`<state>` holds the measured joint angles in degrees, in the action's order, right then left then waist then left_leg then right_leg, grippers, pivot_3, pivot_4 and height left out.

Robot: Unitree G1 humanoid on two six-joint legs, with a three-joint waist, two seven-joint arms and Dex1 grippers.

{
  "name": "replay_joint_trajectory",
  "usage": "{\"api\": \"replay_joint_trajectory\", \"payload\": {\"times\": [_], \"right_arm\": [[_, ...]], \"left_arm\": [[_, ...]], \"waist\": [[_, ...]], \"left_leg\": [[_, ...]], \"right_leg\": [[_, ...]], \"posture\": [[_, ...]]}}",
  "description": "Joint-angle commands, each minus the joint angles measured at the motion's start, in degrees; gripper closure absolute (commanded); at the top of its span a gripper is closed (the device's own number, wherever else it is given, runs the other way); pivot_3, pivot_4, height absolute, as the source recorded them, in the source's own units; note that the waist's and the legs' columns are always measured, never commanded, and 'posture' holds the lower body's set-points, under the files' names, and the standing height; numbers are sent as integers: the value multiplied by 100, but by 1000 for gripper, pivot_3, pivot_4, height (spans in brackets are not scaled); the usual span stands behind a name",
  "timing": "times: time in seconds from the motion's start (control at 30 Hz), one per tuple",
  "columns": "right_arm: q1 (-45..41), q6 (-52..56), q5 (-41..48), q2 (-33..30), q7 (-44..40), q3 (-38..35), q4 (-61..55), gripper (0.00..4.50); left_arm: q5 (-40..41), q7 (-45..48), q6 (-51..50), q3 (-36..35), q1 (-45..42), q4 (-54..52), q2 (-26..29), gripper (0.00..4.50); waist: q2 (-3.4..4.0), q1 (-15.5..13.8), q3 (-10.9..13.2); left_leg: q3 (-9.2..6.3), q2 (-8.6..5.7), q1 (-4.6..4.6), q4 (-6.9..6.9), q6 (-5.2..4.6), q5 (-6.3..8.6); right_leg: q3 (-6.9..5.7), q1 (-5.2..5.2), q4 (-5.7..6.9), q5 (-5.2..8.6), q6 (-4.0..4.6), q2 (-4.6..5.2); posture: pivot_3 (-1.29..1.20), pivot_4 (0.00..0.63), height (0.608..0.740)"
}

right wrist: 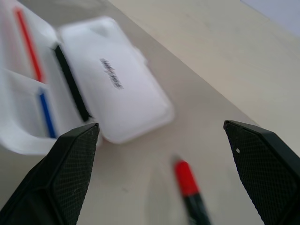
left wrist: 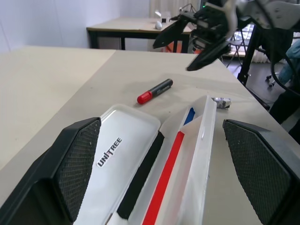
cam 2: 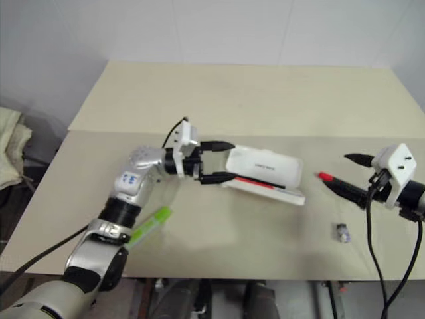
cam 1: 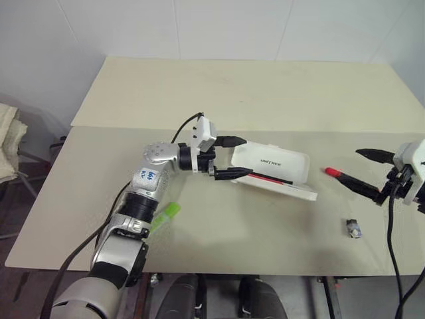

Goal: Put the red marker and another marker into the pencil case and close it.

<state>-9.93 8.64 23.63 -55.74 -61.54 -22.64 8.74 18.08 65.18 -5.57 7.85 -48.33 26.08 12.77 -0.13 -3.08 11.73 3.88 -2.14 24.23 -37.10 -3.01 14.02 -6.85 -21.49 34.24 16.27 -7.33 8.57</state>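
Lime-green highlighter (cam 1: pixel 166 216) lies on the table (cam 1: pixel 265 93) beside the left forearm, behind the left claw (cam 1: pixel 232 159), which is spread wide and empty at the pencil case (cam 1: pixel 272 161), likely steadying its open lid. Right claw (cam 1: pixel 362 171), also spread and empty, hovers with the red marker (cam 2: pixel 335 184) just ahead of its tips, probably lining up a pick.

Beige table (cam 1: pixel 265 100): pencil case (cam 1: pixel 275 166), red marker (cam 1: pixel 342 176), highlighter (cam 1: pixel 166 216)

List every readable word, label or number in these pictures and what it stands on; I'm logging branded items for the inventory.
"UNITREE": dark lettering on the open lid of the pencil case, clearest in the left wrist view.
Blue marks on a white patch on the left arm's forearm: too small to read.
The red marker and the small silvery thing on the table show no readable text.
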Motion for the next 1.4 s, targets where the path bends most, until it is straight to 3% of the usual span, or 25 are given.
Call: {"api": "replay_joint_trajectory", "payload": {"times": [0.03,0.27,0.47,0.77,1.13,1.4], "right_arm": [[-209,-282,-200,-188,-194,49,590,0],[-1104,-816,-884,-465,-628,664,2535,0],[-2462,-1342,-1590,-497,-1019,1363,4376,0],[-3493,-1952,-2183,-21,-1694,2039,5561,0],[-3452,-2330,-2345,375,-1957,2226,5650,3860],[-3132,-2805,-2344,394,-1700,2219,5199,3927]], "left_arm": [[10,108,209,-4,-128,-48,-120,45],[13,232,199,-40,-133,-319,-52,45],[60,231,54,-118,-139,-671,228,45],[102,125,-171,-162,-13,-1076,389,45],[90,21,-255,-220,108,-1176,468,0],[-95,-125,-25,-102,79,-842,280,0]], "waist": [[0,10,0],[2,68,1],[3,184,1],[4,232,2],[5,296,2],[5,321,2]], "left_leg": [[0,0,0,1,-1,0],[12,-1,1,0,-6,1],[12,-1,0,-3,-3,1],[15,-1,0,-4,-1,-1],[14,-5,-2,-15,2,-2],[15,-1,-5,-14,7,-5]], "right_leg": [[1,1,-5,-2,-1,0],[4,2,-12,-7,-7,-2],[7,2,-12,-13,-8,-3],[9,3,-13,-13,-8,-7],[14,10,-14,-32,-16,-7],[20,9,-13,-38,-13,-3]], "posture": [[0,150,740],[0,150,740],[0,150,740],[0,150,740],[0,150,740],[0,150,740]]}}
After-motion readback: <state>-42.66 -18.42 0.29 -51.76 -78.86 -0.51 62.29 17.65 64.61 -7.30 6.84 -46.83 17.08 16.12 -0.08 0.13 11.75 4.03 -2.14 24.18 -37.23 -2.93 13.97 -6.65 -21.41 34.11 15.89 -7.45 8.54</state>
